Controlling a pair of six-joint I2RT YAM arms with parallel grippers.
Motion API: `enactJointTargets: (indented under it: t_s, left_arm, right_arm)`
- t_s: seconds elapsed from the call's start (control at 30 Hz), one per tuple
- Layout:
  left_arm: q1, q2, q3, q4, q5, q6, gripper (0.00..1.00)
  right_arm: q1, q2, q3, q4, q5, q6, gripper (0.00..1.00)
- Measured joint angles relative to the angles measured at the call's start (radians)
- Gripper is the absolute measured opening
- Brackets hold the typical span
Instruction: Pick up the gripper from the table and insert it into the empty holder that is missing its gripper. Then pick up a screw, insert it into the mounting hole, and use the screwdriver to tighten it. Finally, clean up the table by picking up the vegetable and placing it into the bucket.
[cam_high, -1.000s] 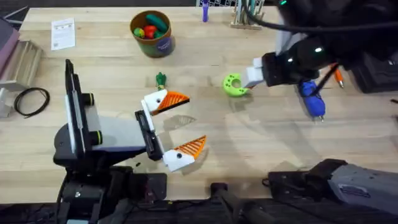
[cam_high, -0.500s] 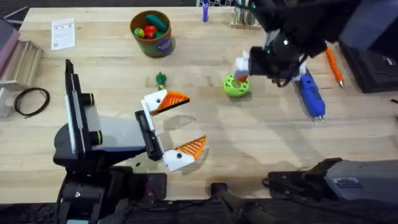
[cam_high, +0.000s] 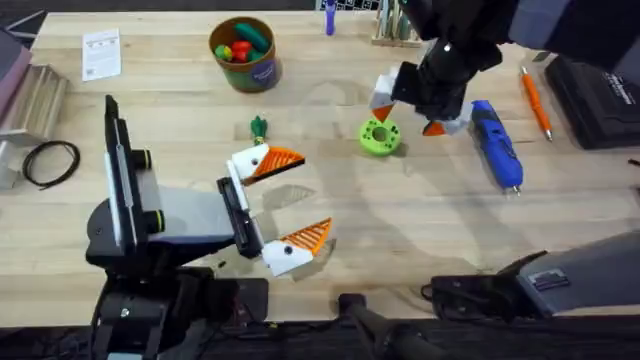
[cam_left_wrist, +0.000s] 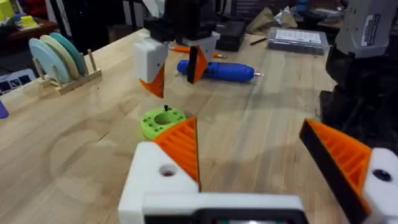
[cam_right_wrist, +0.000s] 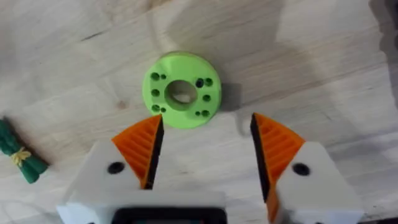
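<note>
My left gripper (cam_high: 312, 192) is held open above the table, both white holders (cam_high: 248, 160) carrying orange ribbed wedges (cam_left_wrist: 180, 146). No loose gripper lies on the table. My right gripper (cam_high: 410, 112) hovers open just over the green disc (cam_high: 379, 136), with nothing between its pads (cam_right_wrist: 142, 149). A small dark screw (cam_left_wrist: 166, 109) stands in the disc (cam_right_wrist: 181, 90). The blue screwdriver (cam_high: 497, 145) lies right of the disc. The dark-green vegetable (cam_high: 259, 128) lies left of it, behind my left gripper. The tan bucket (cam_high: 252, 72) stands at the back with toy produce inside.
An orange pen (cam_high: 535, 103) and a black case (cam_high: 600, 100) lie at the far right. A paper card (cam_high: 101, 52) and a coiled black cable (cam_high: 50, 160) sit on the left. A rack of coloured plates (cam_left_wrist: 65, 59) stands at the back.
My right arm swung back off the screwdriver and its wrist turned. Its gripper went from the disc's right side to just above it. My left arm stayed still.
</note>
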Motion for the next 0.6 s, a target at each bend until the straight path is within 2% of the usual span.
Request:
enactJointTargets:
  t_s: [0.23,0.6]
  left_arm:
    - [0.0,0.0,0.0,0.0,0.0,0.0,0.985]
    - [0.0,0.0,0.0,0.0,0.0,0.0,0.985]
  right_arm:
    - [-0.008,0.053,0.0,0.069,-0.036,0.03,0.784]
    - [-0.008,0.107,0.0,0.09,-0.024,0.072,0.75]
